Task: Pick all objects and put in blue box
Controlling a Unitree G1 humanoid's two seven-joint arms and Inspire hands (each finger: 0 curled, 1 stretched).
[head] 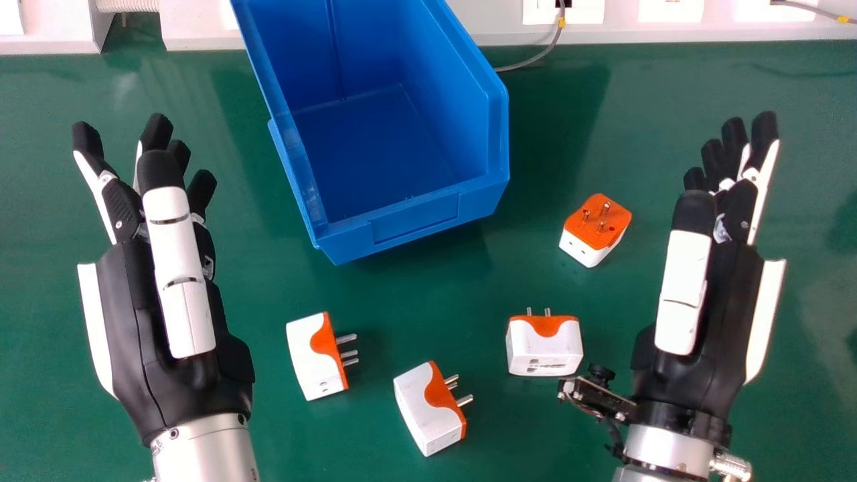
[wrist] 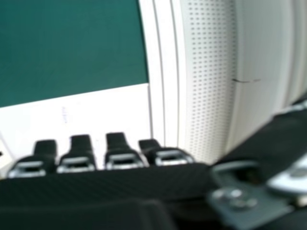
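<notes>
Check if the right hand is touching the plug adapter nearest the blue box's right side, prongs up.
Apart. The head view shows bare green table between the right hand and the plug adapter.

Box (head: 415, 231) between eleven and twelve o'clock on a table (head: 428, 294), four adapters outside it.
From the head view's middle: cable (head: 539, 57) at one, behind the box; first adapter (head: 592, 234) at three, right of the box's near end; right hand (head: 720, 288) at three, farther out; second adapter (head: 543, 348) between four and five; third adapter (head: 425, 408) at six; fourth adapter (head: 313, 358) between seven and eight; left hand (head: 154, 321) at nine.
</notes>
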